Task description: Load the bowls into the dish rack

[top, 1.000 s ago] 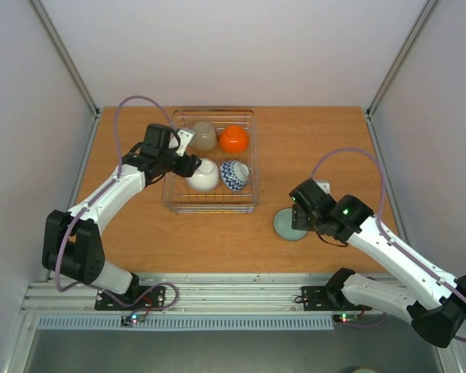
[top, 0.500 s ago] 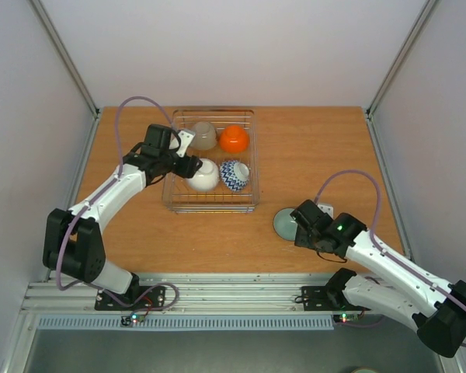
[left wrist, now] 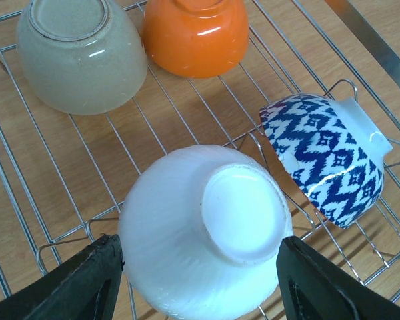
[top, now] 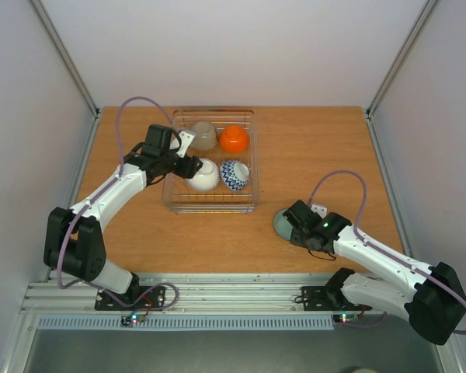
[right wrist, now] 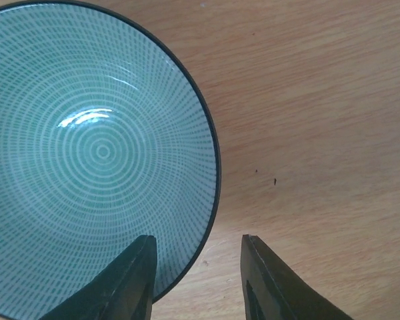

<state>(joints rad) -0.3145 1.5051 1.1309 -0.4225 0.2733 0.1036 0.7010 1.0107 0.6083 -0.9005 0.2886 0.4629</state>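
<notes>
Silver wire dish rack [top: 210, 207] under your left tool [left wrist: 199, 267], grip indeterminate, holds four round bowls [top: 203, 175]; one teal ringed bowl [right wrist: 100, 153] outstanding, rim between your right tool's [right wrist: 197, 273] unclenched jaws.

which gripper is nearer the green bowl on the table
Right. The right gripper straddles the rim of the green bowl, one finger inside, one outside. The left gripper is far across the table, around the white bowl in the dish rack.
</notes>
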